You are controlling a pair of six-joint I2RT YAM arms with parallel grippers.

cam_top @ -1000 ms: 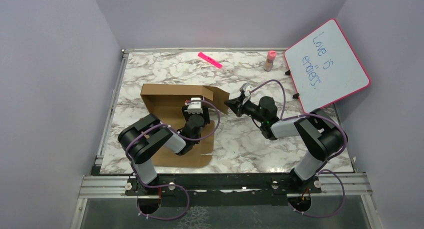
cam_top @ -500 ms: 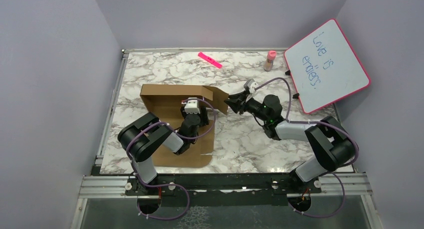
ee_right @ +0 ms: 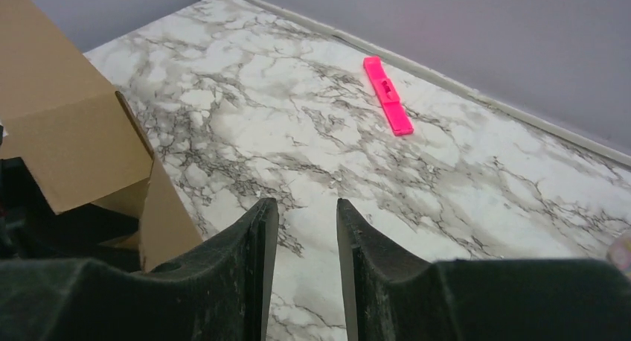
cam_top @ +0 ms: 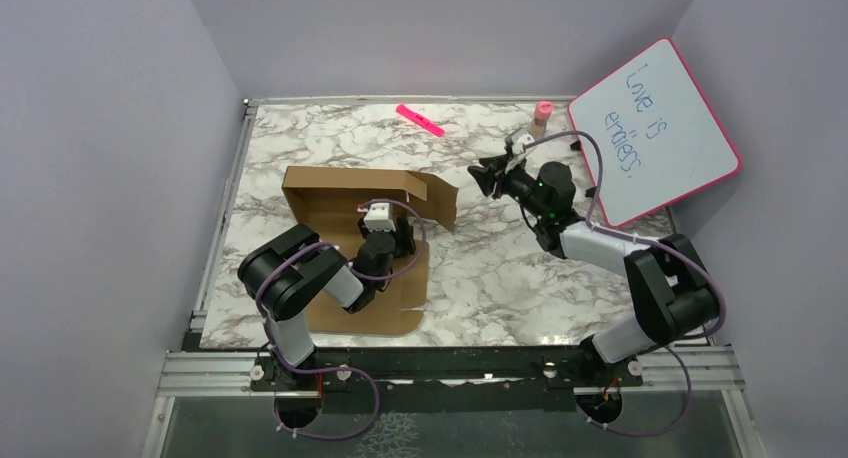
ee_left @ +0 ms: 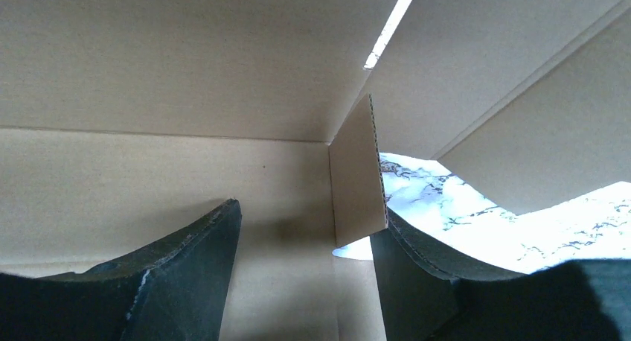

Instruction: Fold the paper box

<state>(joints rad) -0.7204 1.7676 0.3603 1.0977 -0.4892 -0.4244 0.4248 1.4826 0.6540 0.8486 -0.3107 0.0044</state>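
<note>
The paper box (cam_top: 330, 203) is brown cardboard on the left half of the table, with its back wall and right side flap raised and the front panel flat. My left gripper (cam_top: 398, 236) is inside it, open and empty. In the left wrist view (ee_left: 305, 222) it faces the inner back corner of the box (ee_left: 149, 73), and a small upright corner tab (ee_left: 357, 177) stands just ahead of the right finger (ee_left: 417, 281). My right gripper (cam_top: 478, 175) is open and empty, raised off to the right of the box's flap (ee_right: 67, 140), over bare marble in the right wrist view (ee_right: 306, 203).
A pink marker (cam_top: 420, 120) lies near the back edge and also shows in the right wrist view (ee_right: 387, 95). A small pink-capped bottle (cam_top: 541, 118) stands at the back right. A pink-framed whiteboard (cam_top: 655, 128) leans against the right wall.
My right gripper has pulled away from the box's right flap, moving back and to the right. My left gripper has moved slightly lower inside the box.
</note>
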